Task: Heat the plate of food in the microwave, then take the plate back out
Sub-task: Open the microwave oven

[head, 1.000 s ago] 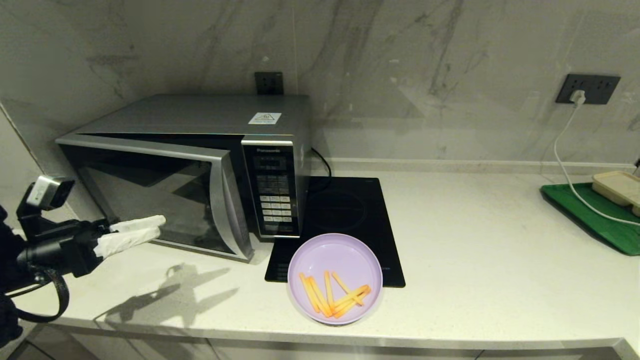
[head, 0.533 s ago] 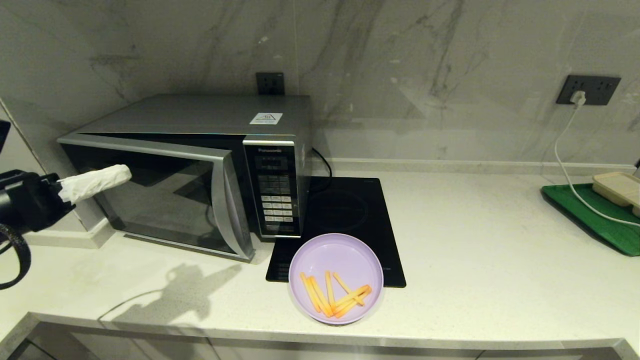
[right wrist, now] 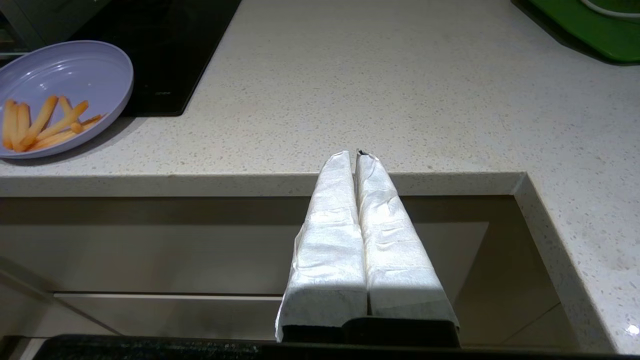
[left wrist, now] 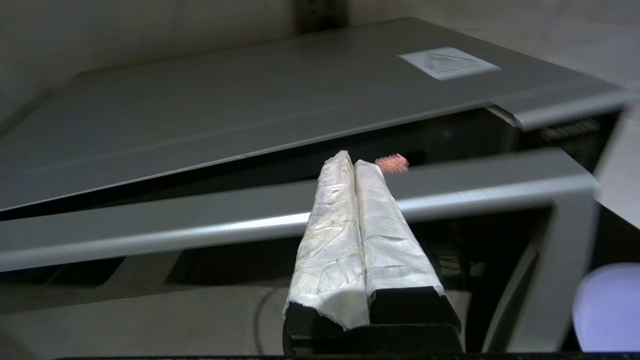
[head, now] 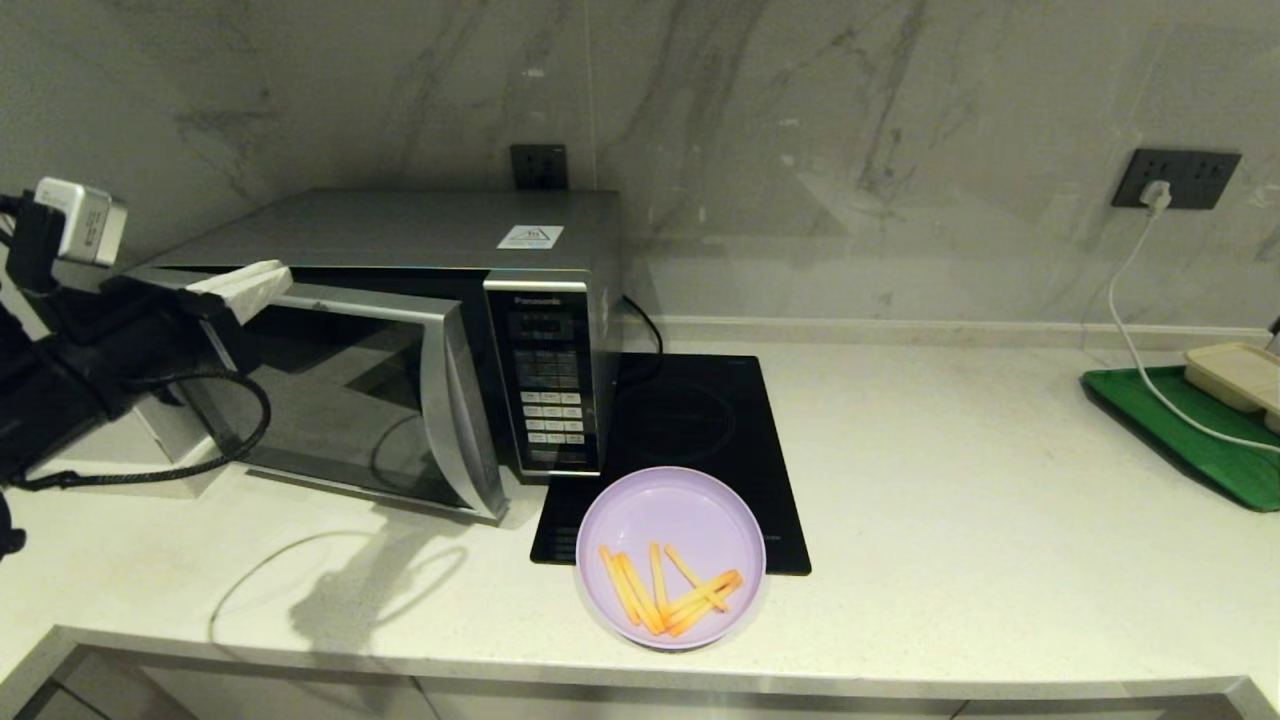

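Note:
The silver-grey microwave (head: 400, 230) stands at the back left of the counter with its dark glass door (head: 330, 400) ajar, swung out at the handle side. My left gripper (head: 268, 276) is shut and empty. It hovers at the door's top edge near the hinge side, and in the left wrist view its tips (left wrist: 355, 162) lie over the gap between door and oven. The lilac plate of food (head: 670, 555) with orange fries sits on the counter, overlapping the hob's front edge. My right gripper (right wrist: 356, 156) is shut and parked above counter height, just out past the front edge, right of the plate (right wrist: 75, 75).
A black induction hob (head: 690, 430) lies right of the microwave. A green tray (head: 1190, 440) with a beige tray (head: 1235, 375) sits far right, with a white cable (head: 1130, 320) running down from a wall socket. The left arm's cable loops in front of the door.
My left gripper shut and rose from in front of the door's lower part to its top edge. The door and the plate have not moved.

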{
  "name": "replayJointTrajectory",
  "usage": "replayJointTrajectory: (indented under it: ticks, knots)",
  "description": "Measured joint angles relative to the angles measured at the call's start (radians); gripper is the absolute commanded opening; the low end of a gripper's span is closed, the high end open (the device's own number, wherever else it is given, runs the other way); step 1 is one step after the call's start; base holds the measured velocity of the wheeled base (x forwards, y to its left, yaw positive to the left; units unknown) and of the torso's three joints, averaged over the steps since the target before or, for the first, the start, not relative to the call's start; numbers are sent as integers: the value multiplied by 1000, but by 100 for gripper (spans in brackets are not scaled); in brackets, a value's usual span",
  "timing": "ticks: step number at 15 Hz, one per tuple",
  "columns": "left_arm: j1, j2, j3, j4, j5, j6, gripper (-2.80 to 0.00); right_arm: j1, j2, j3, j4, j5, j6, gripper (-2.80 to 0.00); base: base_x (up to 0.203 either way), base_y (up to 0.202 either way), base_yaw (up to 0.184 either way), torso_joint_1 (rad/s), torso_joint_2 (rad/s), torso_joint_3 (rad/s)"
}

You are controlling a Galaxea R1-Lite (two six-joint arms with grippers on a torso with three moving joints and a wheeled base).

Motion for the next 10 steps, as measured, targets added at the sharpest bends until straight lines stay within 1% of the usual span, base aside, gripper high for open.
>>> replayJointTrajectory:
  ticks: [1, 2, 4, 5, 8, 10]
  knots:
    - [-30, -17, -51, 82, 46, -2, -280, 0, 0, 0, 0, 0, 0, -280, 0, 0, 0, 0, 0, 0]
    - [-62, -43, -103, 176, 77, -4, -280, 0, 0, 0, 0, 0, 0, -280, 0, 0, 0, 0, 0, 0]
    - [-129, -100, -208, 387, 121, -1, -280, 0, 0, 0, 0, 0, 0, -280, 0, 0, 0, 0, 0, 0]
    - [-152, -117, -254, 473, 147, 4, -280, 0, 0, 0, 0, 0, 0, -280, 0, 0, 0, 0, 0, 0]
    - [-202, -139, -411, 771, 231, 47, -280, 0, 0, 0, 0, 0, 0, -280, 0, 0, 0, 0, 0, 0]
    - [-223, -99, -527, 935, 284, 51, -280, 0, 0, 0, 0, 0, 0, -280, 0, 0, 0, 0, 0, 0]
